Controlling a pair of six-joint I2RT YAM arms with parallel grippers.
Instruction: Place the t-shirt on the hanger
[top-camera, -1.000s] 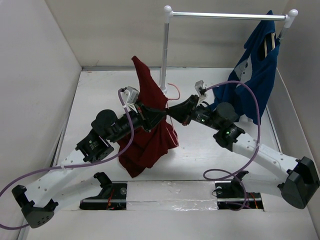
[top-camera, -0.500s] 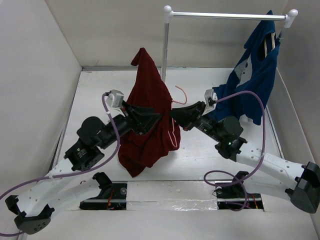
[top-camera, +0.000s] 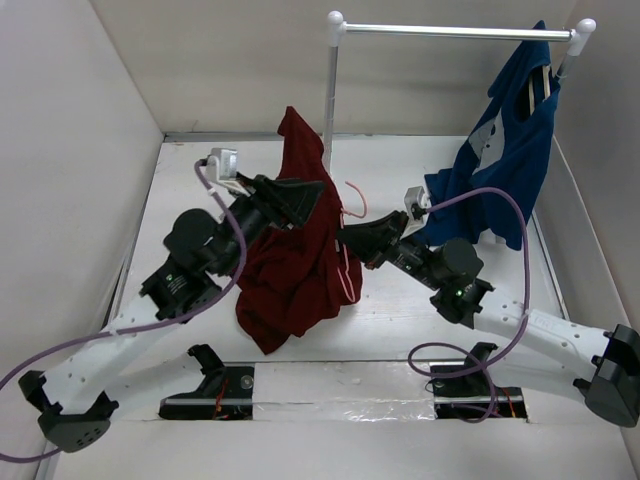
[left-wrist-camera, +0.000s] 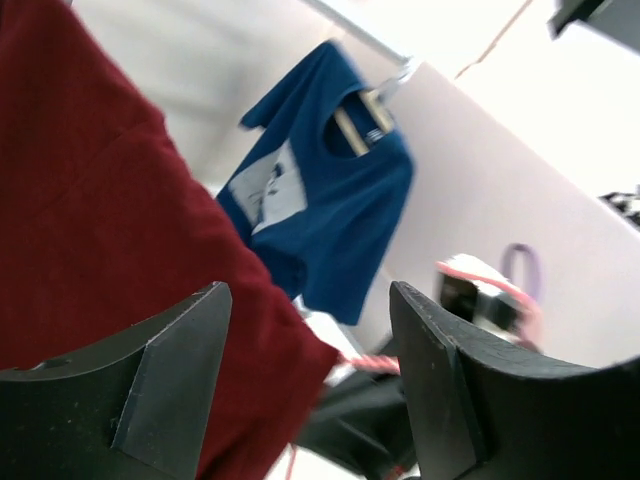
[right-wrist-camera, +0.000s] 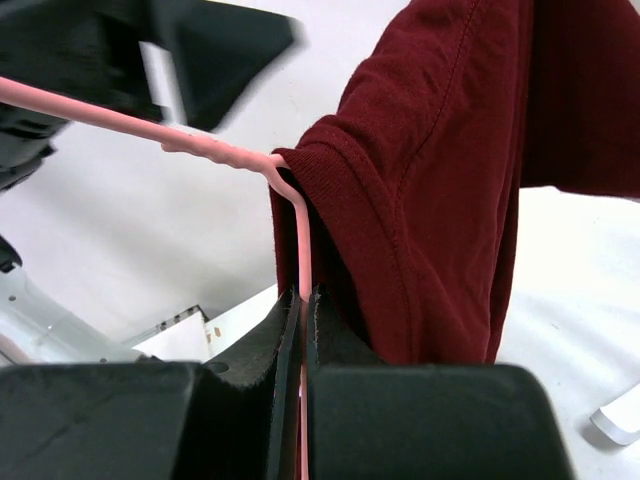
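Observation:
The maroon t-shirt (top-camera: 300, 260) hangs draped over the thin pink hanger (top-camera: 352, 196), peak up and hem low near the front. My right gripper (top-camera: 350, 240) is shut on the hanger's wire (right-wrist-camera: 210, 150) just below a bend, with the t-shirt's (right-wrist-camera: 440, 180) hemmed edge hanging beside my fingers. My left gripper (top-camera: 300, 195) stands open against the upper left of the shirt. In its wrist view the t-shirt's cloth (left-wrist-camera: 100, 220) fills the left of the gap between the fingers (left-wrist-camera: 170, 380), and a bit of the pink hanger (left-wrist-camera: 375, 362) shows beyond.
A white rail (top-camera: 450, 32) on a post (top-camera: 328, 100) stands at the back. A navy-blue garment (top-camera: 510, 150) hangs from its right end. White walls close in the left, back and right sides. Purple cables loop off both arms.
My left gripper has opened, letting go of the t-shirt, and has risen toward the back. The shirt's peak has shifted right. The right gripper still grips the hanger.

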